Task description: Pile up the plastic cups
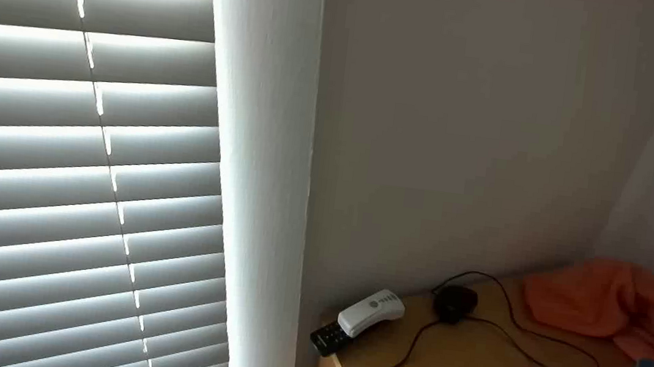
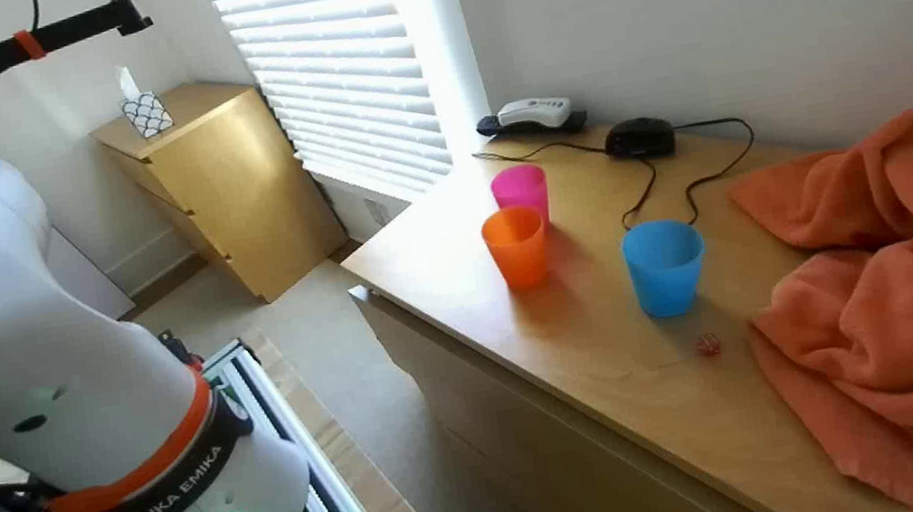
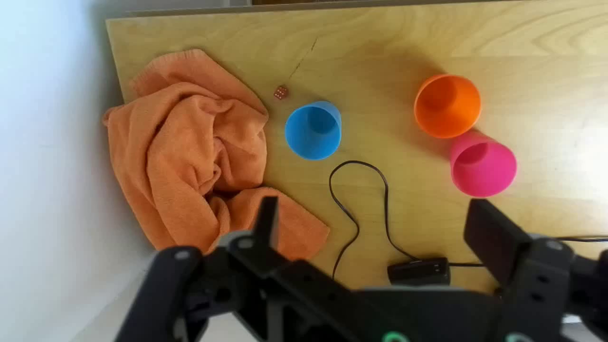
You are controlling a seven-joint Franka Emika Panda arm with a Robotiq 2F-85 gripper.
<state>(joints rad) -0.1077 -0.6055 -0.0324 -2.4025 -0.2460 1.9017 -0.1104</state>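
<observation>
end effector (image 3: 373, 211) spread wide, aimed down over dresser (image 3: 375, 35), apart from cups (image 3: 447, 107).

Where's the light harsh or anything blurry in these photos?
In both exterior views, light streams through the blinds; in an exterior view, the wall looks dim; in an exterior view, the orange cup casts a shadow away from them; in the wrist view, glare whitens the wooden top at right, and the fingers look soft.
</observation>
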